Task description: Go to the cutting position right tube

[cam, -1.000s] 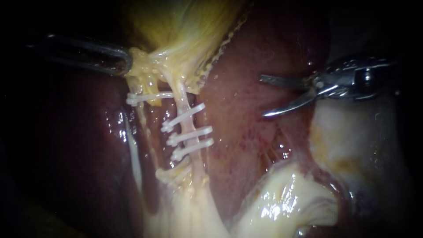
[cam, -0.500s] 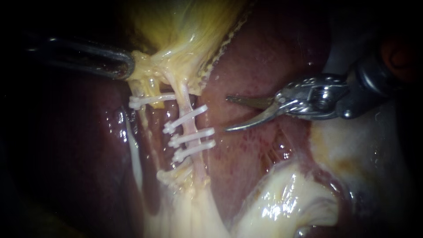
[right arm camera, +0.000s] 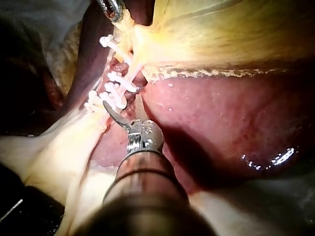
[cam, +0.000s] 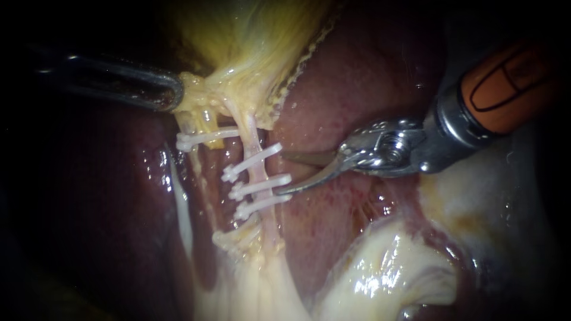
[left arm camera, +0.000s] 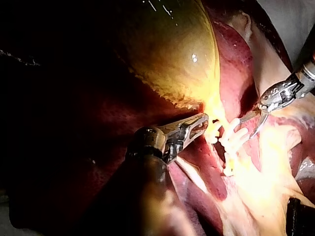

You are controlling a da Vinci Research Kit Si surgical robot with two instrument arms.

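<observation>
**Right instrument [cam: 281, 174] nearly at the cut site**

Its blades stand apart, tips just short of the right tube [cam: 257, 171], which lies straight ahead of them and carries three white clips [cam: 260, 185]. I judge the approach almost done. Next I must ease forward until the tube sits between the blades, in the gap between the clip nearest the gallbladder [cam: 250, 35] and the other two, touching neither. Left instrument [cam: 171, 94], beyond the tube, is clamped on the gallbladder's neck. No container shows in any view.
</observation>
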